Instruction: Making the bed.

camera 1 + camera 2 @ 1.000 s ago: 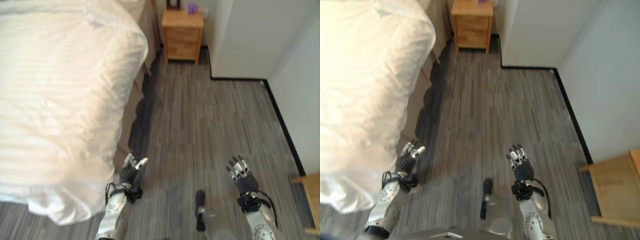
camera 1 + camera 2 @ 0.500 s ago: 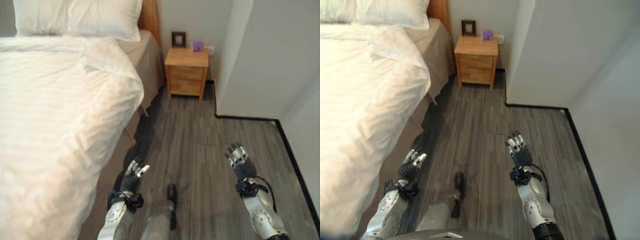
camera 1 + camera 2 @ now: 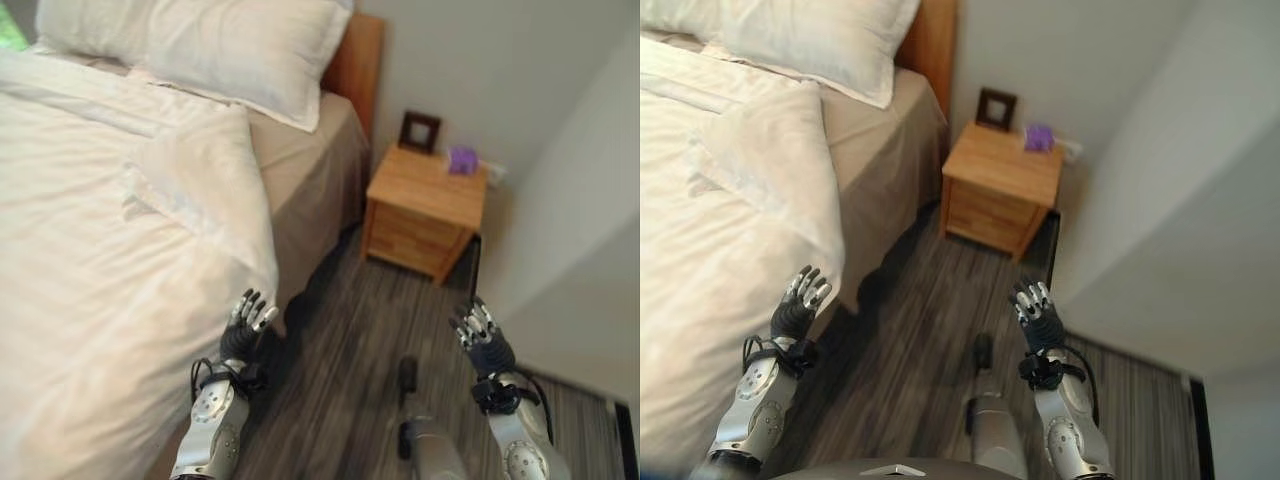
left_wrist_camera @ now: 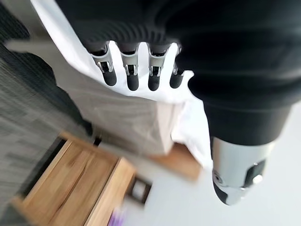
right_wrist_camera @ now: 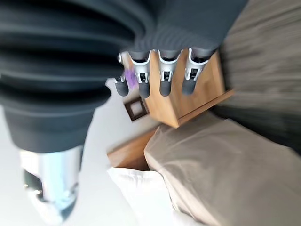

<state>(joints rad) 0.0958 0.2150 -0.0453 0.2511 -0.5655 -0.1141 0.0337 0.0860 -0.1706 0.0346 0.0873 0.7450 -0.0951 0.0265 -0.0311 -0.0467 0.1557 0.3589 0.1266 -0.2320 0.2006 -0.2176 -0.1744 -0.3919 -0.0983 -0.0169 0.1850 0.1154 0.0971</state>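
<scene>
The white striped duvet (image 3: 110, 290) covers the bed across the 9 o'clock half of our head view, its long axis running from 7 o'clock up toward 11 o'clock, where the wooden headboard (image 3: 352, 62) stands. Its upper edge is folded back near the top, baring a tan fitted sheet (image 3: 300, 160) that drapes down the mattress side at 12 o'clock. Two white pillows (image 3: 230, 45) lie against the headboard, just past the fold.

We hold our left hand (image 3: 246, 328) raised at 7 o'clock, just beside the duvet's hanging corner but not touching it, fingers (image 4: 133, 77) straight and spread, gripping nothing. Our right hand (image 3: 477, 333) is lifted at 5 o'clock over the grey wood-plank floor (image 3: 340, 380), well apart from the bed, fingers likewise straight and empty.

A light wooden nightstand with drawers (image 3: 424, 215) stands at 1 o'clock, between the bed and a white wall (image 3: 570, 180). On its top sit a small dark picture frame (image 3: 419, 131) and a small purple object (image 3: 461, 160), near each other. We can make out no writing or labels on any of these things.
</scene>
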